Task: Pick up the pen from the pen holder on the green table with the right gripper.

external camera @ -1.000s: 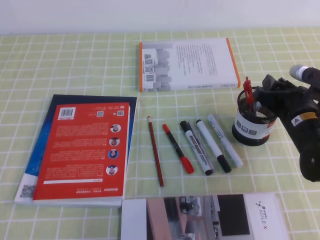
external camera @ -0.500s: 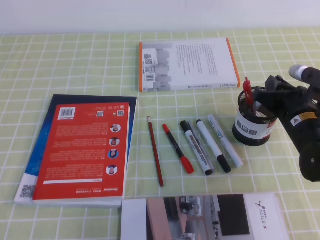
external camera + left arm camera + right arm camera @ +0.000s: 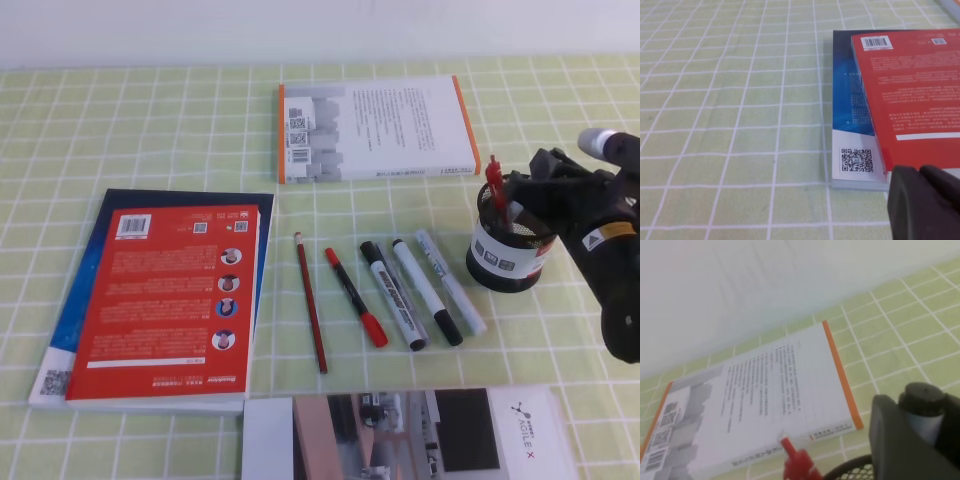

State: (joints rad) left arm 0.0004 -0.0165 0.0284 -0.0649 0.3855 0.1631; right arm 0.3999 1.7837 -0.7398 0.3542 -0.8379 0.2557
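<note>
Pen (image 3: pixel 922 412), white-barrelled with a black cap, stood upright in the pen holder (image 3: pixel 505 255) near the right edge of the green table (image 3: pixel 150 130). It showed most clearly in the right wrist view.

On the table, the largest thing was a red-covered book (image 3: pixel 170 300), stacked on a dark blue one (image 3: pixel 85 290) at the left. A white book with an orange spine (image 3: pixel 380 125) lay further back. A printed leaflet (image 3: pixel 400 435) sat at the near edge.

The right gripper (image 3: pixel 520 195) hung over the holder's mouth, its dark jaws drawn in close on either side of the pen's upper barrel, pinching it. The left gripper (image 3: pixel 920 172) showed only as a dark shape in the corner of its own camera, beside the stacked books. Whether it was spread or pressed together could not be told.

The holder was a black mesh cup with a white band, and a red pen (image 3: pixel 497 180) poked up from its left rim.

Between the holder and the red-covered book, five writing things lay in a row:
- a dark red pencil (image 3: pixel 311 305)
- a red marker (image 3: pixel 355 298)
- a thick white marker (image 3: pixel 392 295)
- a slimmer white one (image 3: pixel 427 293)
- a pale pen (image 3: pixel 450 280)
</note>
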